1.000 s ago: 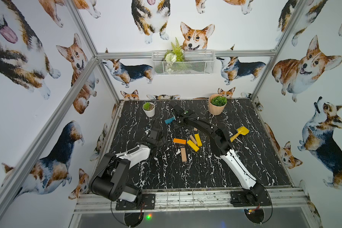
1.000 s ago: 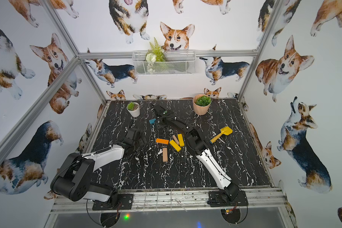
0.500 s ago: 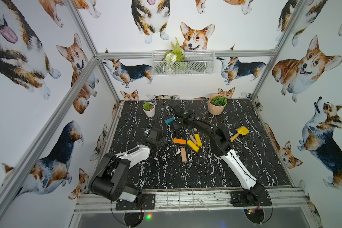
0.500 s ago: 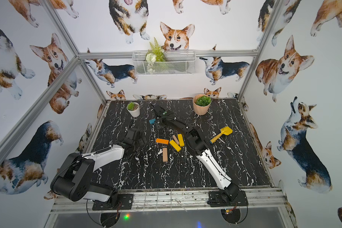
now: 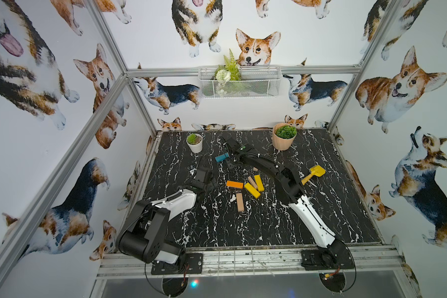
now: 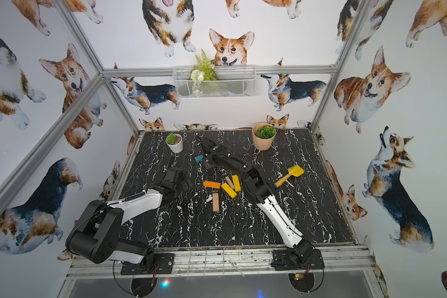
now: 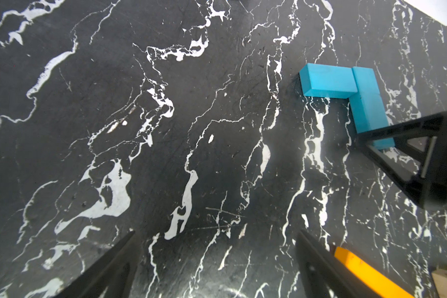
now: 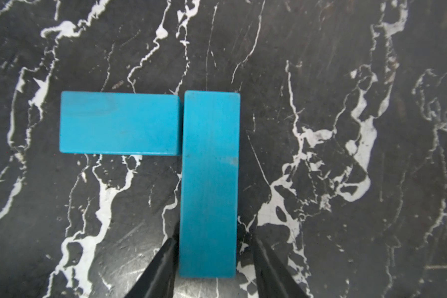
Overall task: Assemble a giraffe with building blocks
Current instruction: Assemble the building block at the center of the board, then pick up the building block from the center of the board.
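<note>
Right gripper (image 8: 213,239) jaws slightly parted (left gripper (image 7: 216,231) spread wide).

Both top views look steeply down from high at the front over the whole desk (image 5: 217,227). Wrist cameras face the desk close up, both catching the teal planks (image 8: 119,123).
</note>
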Available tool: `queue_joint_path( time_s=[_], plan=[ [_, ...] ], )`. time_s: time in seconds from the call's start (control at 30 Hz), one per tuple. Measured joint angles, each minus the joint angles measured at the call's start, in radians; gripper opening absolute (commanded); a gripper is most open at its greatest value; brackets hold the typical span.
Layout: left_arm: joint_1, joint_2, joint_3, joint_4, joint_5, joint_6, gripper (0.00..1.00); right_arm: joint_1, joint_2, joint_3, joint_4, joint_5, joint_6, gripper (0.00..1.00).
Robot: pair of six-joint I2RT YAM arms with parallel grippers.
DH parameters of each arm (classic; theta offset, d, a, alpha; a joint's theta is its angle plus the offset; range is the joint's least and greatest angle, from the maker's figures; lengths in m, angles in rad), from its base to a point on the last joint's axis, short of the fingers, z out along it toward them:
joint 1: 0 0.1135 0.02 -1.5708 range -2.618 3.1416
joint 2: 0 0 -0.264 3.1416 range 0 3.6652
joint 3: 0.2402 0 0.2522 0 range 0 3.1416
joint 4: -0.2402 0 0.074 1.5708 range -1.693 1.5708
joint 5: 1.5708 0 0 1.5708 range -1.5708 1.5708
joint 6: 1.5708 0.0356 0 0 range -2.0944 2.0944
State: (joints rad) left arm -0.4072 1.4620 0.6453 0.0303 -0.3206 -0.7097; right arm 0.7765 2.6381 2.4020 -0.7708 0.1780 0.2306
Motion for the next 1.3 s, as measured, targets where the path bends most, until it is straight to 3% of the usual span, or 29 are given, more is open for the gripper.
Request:
queue_joint_path(
  time_s=[0.2, 0.33, 0.57, 0.77, 1.0, 1.13, 1.3],
  plan=[
    [0.000, -0.004, 0.000, 0.000, 0.000, 0.000, 0.96, 0.000, -0.020, -0.006, -0.040, -0.022, -0.002, 0.67],
    [0.000, -0.014, 0.000, 0.000, -0.005, 0.004, 0.96, 0.002, -0.097, -0.054, -0.071, -0.027, -0.015, 0.69],
    [0.030, -0.016, -0.003, 0.005, 0.015, 0.003, 0.96, 0.000, -0.452, -0.465, -0.015, -0.134, -0.072, 0.75],
    [0.060, 0.015, -0.013, 0.032, 0.089, -0.005, 0.96, 0.004, -0.528, -0.687, -0.007, -0.273, -0.093, 0.77],
    [0.064, 0.027, -0.021, 0.064, 0.139, -0.008, 0.96, 0.056, -0.511, -0.694, 0.003, -0.303, -0.104, 0.80],
    [0.064, 0.027, -0.023, 0.069, 0.143, -0.008, 0.95, 0.059, -0.454, -0.639, -0.001, -0.294, -0.123, 1.00],
    [0.064, 0.031, -0.023, 0.074, 0.150, -0.007, 0.95, 0.057, -0.372, -0.542, -0.030, -0.274, -0.152, 1.00]
  ],
)
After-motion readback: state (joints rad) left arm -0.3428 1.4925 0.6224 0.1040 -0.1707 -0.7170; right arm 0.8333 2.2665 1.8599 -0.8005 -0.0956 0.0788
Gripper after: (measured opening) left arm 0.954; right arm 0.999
